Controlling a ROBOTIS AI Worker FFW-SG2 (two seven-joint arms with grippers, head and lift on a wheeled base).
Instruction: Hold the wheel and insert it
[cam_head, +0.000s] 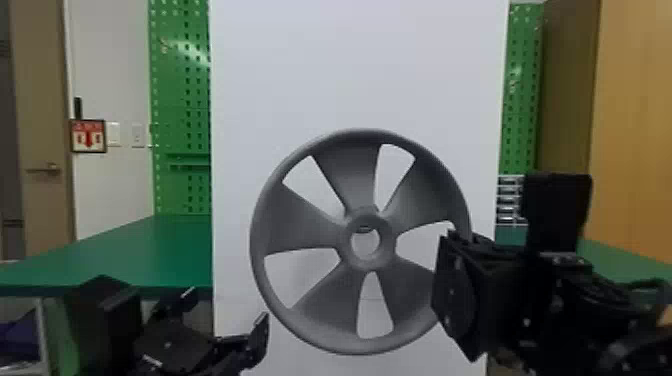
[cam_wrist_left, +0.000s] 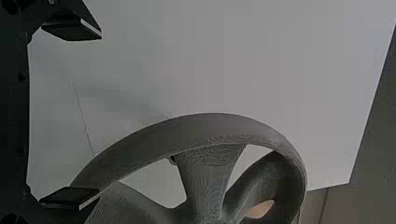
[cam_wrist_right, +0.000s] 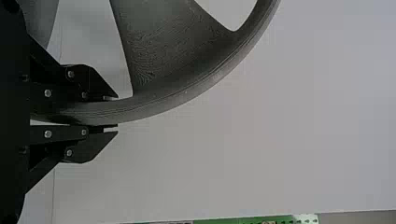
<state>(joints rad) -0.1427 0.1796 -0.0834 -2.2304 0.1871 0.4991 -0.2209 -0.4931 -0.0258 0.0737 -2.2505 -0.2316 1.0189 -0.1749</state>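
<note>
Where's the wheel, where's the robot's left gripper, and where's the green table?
Wheel (cam_head: 387, 241): head view, on the ring round its middle hole.
Left gripper (cam_wrist_left: 88, 113): left wrist view, midway between its open fingertips.
Green table (cam_head: 130, 255): head view, on its top.

Workshop or lab: perforated green pegboard (cam_head: 180, 100) behind tall white panel (cam_head: 360, 65), green-topped desk (cam_head: 125, 250), red sign (cam_head: 88, 136) on wall.
</note>
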